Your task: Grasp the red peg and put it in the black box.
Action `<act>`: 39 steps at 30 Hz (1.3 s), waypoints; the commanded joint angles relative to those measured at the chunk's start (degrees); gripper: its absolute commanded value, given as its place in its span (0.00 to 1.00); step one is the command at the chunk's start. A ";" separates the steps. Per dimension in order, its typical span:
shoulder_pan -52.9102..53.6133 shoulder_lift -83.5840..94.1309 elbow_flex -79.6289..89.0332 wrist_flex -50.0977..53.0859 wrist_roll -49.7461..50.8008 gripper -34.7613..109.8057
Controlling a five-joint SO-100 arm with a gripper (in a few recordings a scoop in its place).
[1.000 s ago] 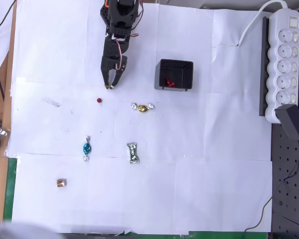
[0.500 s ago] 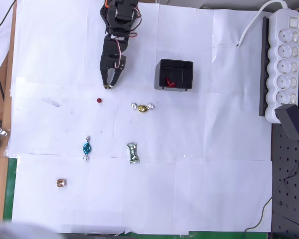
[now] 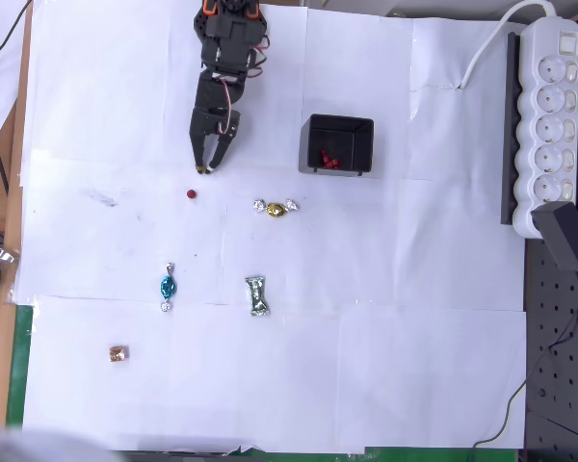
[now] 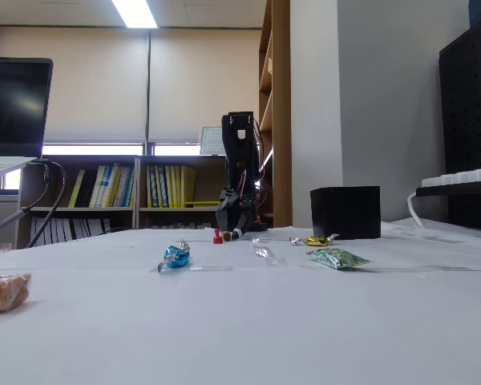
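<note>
The red peg (image 3: 191,193) lies alone on the white paper; in the fixed view the red peg (image 4: 217,237) stands just left of the arm's tip. My gripper (image 3: 207,166) points down toward the table a short way above and to the right of the peg in the overhead view, its fingers slightly apart and holding nothing. In the fixed view the gripper (image 4: 232,233) hangs low by the table. The black box (image 3: 337,144) sits to the right of the arm with several red pieces inside; the black box (image 4: 345,212) is also seen from the side.
A gold candy (image 3: 275,207), a blue candy (image 3: 166,287), a green-silver candy (image 3: 257,295) and a brown candy (image 3: 118,354) lie scattered on the paper. A white power strip (image 3: 549,106) runs along the right edge.
The gripper has shifted slightly left, toward the peg's side, and its fingers are about as close together as before. The peg and candies have not moved.
</note>
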 commanded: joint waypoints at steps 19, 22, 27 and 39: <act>4.75 3.34 6.42 0.18 -3.60 0.35; 5.63 3.69 6.86 -0.97 -3.60 0.40; 5.80 4.04 8.61 -0.79 -4.22 0.43; 8.26 3.87 8.00 -4.83 -4.48 0.49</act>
